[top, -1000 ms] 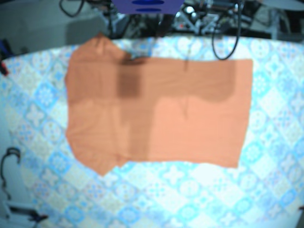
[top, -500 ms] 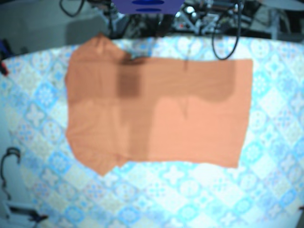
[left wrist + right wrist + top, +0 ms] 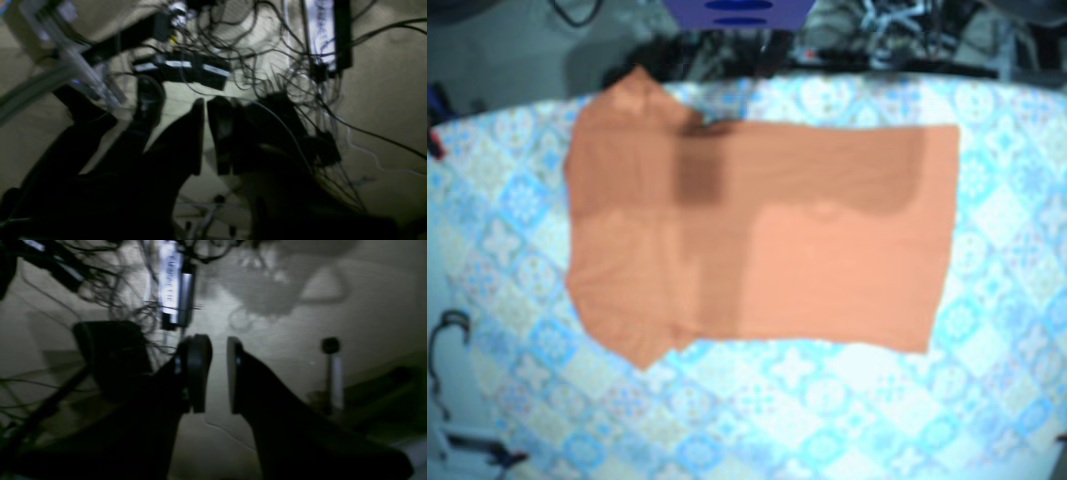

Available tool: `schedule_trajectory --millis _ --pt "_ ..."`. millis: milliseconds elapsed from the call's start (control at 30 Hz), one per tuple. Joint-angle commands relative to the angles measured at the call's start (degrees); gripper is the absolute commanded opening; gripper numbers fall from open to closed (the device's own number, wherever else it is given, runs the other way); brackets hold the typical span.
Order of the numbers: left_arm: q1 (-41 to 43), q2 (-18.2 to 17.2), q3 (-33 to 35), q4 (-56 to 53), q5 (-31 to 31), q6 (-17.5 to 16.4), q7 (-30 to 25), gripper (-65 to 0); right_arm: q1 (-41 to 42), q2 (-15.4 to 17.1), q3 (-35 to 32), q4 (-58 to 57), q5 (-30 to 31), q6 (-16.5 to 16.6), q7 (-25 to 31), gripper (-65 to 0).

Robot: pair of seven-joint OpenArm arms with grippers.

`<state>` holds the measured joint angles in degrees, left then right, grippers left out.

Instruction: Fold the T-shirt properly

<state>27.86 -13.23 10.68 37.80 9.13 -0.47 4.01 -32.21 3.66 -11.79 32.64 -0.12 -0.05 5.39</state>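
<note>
An orange T-shirt [image 3: 757, 240] lies spread flat on the patterned table [image 3: 827, 400], with a sleeve poking out at the top left and another at the bottom left. Darker shadow bands cross its upper and middle parts. Neither gripper shows in the base view. In the left wrist view my left gripper [image 3: 205, 103] hangs over the floor, its dark fingers almost touching, holding nothing. In the right wrist view my right gripper [image 3: 219, 343] also points at the floor. A narrow gap shows between its pads, and nothing is between them.
A blue part [image 3: 737, 10] sits at the top edge of the base view, and a dark cable loop [image 3: 447, 340] lies at the table's left edge. Tangled cables [image 3: 267, 50] and a lit power strip [image 3: 171, 273] cover the floor beyond the table.
The black cable loop and thin line that hung over the shirt's top edge have gone from the base view. The shirt has not moved.
</note>
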Motion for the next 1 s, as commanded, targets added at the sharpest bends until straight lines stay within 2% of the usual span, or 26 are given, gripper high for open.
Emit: schedule_trajectory --millis 0,100,267,333,433,500,600,667,733,800,967 --pt "2.52 -2.46 -0.08 1.89 -0.11 0.25 -0.54 -57.6 -2.91 0.87 -0.03 1.69 -0.01 0.01 0.28 -53.7" --pt "7.97 -6.50 -0.08 9.36 0.06 0.25 -1.42 -57.6 -8.89 4.38 0.50 8.63 -3.79 -0.43 0.28 -53.7" --pt "19.31 -14.59 -0.70 24.57 -0.03 0.69 -2.47 -57.6 -20.41 10.27 1.73 25.42 -14.08 -7.73 -0.07 -53.7" --pt "24.41 -16.44 -3.86 29.32 -0.03 0.69 -2.12 -57.6 -25.33 11.68 5.95 32.72 -18.12 -7.90 -0.07 -53.7" --pt "31.70 -17.32 -11.16 36.62 0.41 0.60 -1.51 -57.5 -32.37 12.30 15.97 45.38 -26.91 -7.90 0.28 -53.7" --pt "35.75 -19.60 -15.38 41.98 0.41 0.60 -1.42 -57.5 -35.35 12.21 22.03 52.94 -31.40 -7.90 0.28 -53.7" --pt "41.29 -21.62 -20.57 49.36 0.50 0.60 -1.15 -57.5 -37.02 12.47 27.66 63.14 -33.24 -7.11 -0.07 -53.7" --pt "44.80 -22.94 -24.87 54.64 0.85 0.51 0.69 -57.5 -37.11 12.47 30.12 69.11 -33.51 -3.86 -0.16 -53.7" --pt "46.39 -24.08 -27.60 60.09 3.23 0.43 4.82 -57.5 -37.02 12.47 32.23 73.60 -34.56 -1.92 -0.16 -53.5" --pt "47.14 -24.79 -29.97 65.36 7.01 0.34 9.13 -57.5 -35.62 12.56 33.02 76.06 -40.19 -1.66 0.19 -53.4" --pt "47.14 -27.86 -33.31 72.66 16.06 0.16 14.06 -57.5 -26.21 12.56 29.51 76.41 -55.92 -1.66 0.28 -53.4"
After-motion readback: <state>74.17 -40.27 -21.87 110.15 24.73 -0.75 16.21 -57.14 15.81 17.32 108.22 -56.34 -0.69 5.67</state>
